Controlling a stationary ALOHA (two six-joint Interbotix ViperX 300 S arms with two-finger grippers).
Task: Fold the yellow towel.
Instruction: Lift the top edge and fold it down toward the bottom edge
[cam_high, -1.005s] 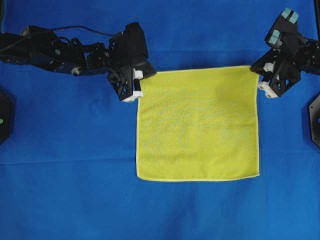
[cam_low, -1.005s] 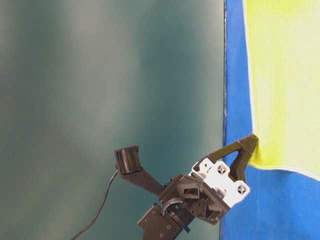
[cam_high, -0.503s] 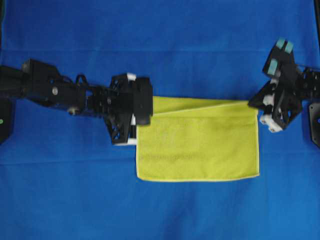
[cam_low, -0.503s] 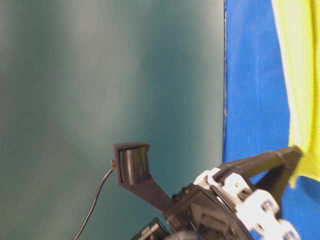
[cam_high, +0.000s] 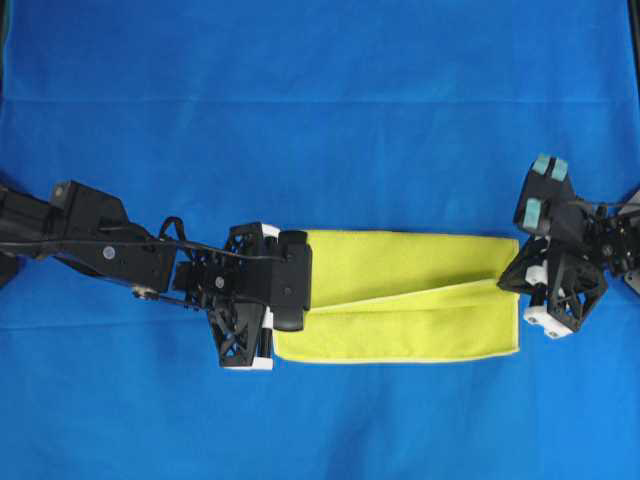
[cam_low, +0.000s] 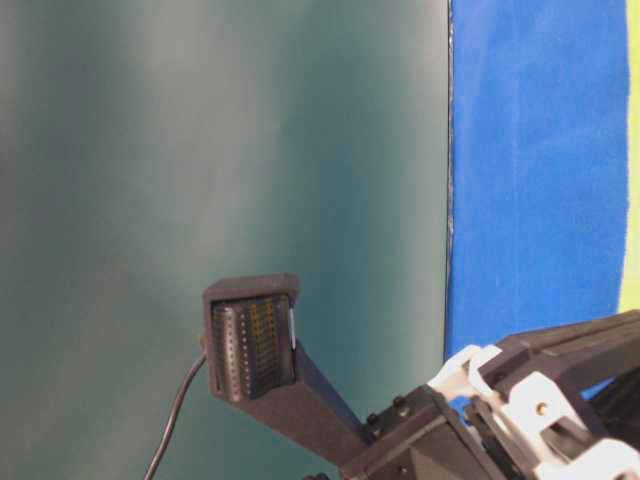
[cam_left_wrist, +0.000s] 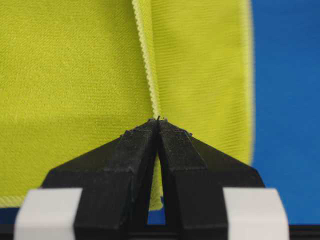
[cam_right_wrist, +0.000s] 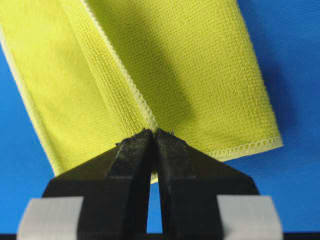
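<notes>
I am carrying the far hem of the yellow towel (cam_high: 400, 290) over toward the near hem, and to do this fold well I judge that both corners should travel level with each other and land right on the near corners, so that the hems line up all along the front. In the overhead view the carried edge slants: it sits closer to the near hem at my left gripper (cam_high: 262, 318) than at my right gripper (cam_high: 517, 283), so I would let the right side catch up before setting anything down, and keep the cloth lightly taut between my arms so no ridge forms in the middle. I should lower both corners flat before letting go. My left jaws are pressed together with the stitched hem pinched between the tips, as the left wrist view shows, and my right jaws (cam_right_wrist: 153, 134) are likewise pressed together on the hem at the other corner. The towel lies on the blue table cover (cam_high: 320, 110) in the middle of the overhead view, already doubled into a wide strip between my two grippers.
</notes>
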